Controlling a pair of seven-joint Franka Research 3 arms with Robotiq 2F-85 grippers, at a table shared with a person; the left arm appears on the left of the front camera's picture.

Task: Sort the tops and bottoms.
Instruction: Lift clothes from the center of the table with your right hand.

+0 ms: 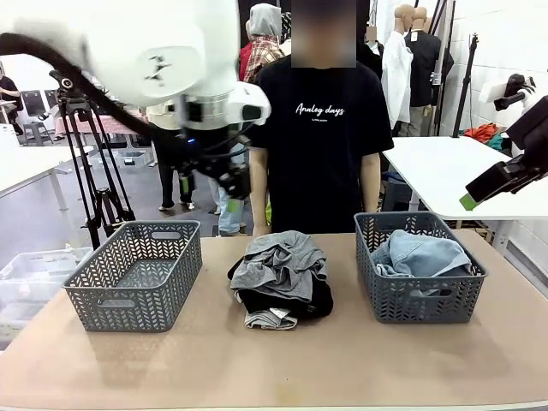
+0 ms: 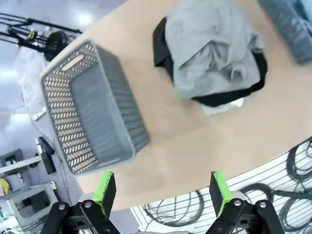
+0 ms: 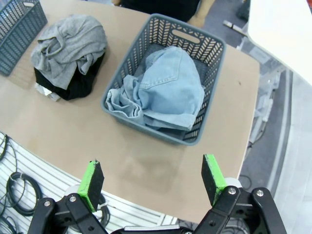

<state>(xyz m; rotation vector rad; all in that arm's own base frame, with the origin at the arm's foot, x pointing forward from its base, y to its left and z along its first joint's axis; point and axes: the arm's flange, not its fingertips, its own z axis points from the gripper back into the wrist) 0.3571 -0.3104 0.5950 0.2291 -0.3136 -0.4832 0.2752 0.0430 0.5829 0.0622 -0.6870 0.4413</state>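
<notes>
You get bright, even light from above, with soft shadows. Beyond the jaws of the left gripper everything is blurred and the edges bend.

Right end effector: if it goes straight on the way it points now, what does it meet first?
Probably the near wall of the basket holding the denim garment, or the bare table just before it; depth is unclear.

A tan desk stands on a grey floor. Behind it to the right is a white table, with a white brick wall beyond. Another white table sits at far left, near a black tripod. Clear plastic bins rest on the floor beside the desk. The light is bright and even.
</notes>
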